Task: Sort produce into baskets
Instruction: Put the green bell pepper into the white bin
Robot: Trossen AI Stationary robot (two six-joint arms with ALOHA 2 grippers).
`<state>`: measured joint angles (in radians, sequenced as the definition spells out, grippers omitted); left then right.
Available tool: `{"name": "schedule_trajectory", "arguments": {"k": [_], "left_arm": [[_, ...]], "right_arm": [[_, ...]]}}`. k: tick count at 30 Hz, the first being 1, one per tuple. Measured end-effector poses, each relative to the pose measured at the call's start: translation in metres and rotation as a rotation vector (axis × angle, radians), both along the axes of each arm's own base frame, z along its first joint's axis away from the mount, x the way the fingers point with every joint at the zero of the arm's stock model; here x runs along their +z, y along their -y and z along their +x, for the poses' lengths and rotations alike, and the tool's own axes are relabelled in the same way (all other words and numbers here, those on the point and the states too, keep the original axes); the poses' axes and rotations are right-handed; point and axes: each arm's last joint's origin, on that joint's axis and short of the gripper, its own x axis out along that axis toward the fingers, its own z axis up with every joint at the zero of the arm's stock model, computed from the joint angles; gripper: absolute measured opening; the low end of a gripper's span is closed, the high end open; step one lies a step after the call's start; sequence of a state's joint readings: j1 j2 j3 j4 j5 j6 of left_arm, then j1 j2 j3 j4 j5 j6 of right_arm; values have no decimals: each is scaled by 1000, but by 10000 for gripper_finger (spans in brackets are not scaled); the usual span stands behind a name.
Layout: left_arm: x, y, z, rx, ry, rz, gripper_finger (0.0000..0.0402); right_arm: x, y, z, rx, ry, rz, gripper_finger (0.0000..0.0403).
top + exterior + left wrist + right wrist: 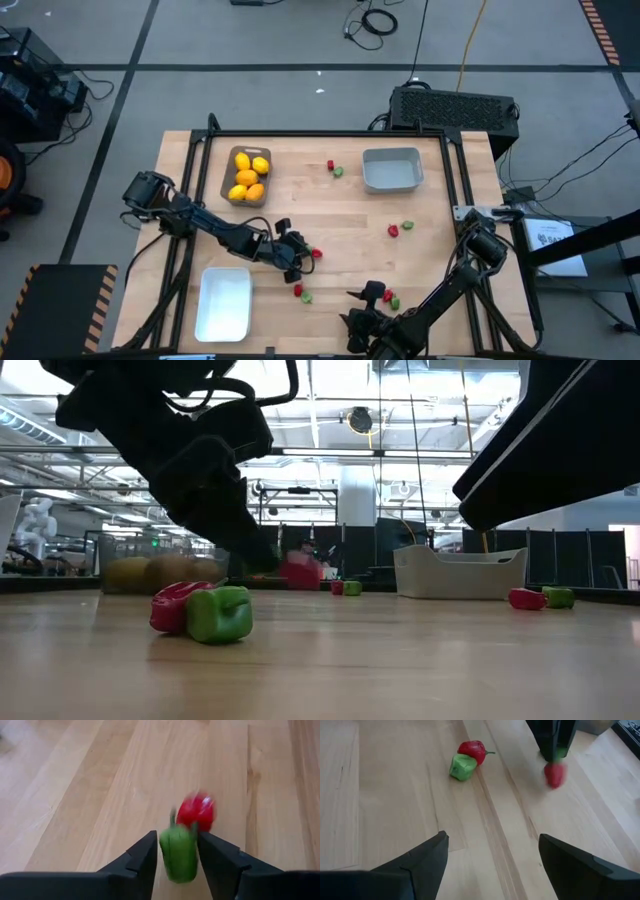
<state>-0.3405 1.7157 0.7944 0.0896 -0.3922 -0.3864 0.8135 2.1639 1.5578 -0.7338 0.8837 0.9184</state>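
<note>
The left arm reaches out low across the wooden table (420,260), its left gripper (177,852) around a green pepper, a red pepper just beyond the fingertips. The right gripper (492,852) hovers spread wide near the front edge, facing a red and a green pepper.

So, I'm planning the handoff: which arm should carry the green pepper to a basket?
Left. Its hand is around the green pepper mid-table; the right hand hangs open, empty, near the front edge.
</note>
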Motion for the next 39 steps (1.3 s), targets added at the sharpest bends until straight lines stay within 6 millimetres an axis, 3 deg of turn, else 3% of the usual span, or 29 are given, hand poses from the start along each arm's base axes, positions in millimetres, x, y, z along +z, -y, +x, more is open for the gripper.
{"name": "schedule_trajectory", "arguments": {"k": [9, 21, 39], "left_arm": [[-2, -1, -2, -41, -43, 49, 194], [-6, -1, -7, -67, -110, 34, 196], [-11, -4, -13, 55, -160, 12, 196]], "right_arm": [[0, 0, 0, 1, -1, -1, 297], [-1, -1, 0, 10, -20, 14, 297], [0, -1, 0, 10, -16, 22, 297]]}}
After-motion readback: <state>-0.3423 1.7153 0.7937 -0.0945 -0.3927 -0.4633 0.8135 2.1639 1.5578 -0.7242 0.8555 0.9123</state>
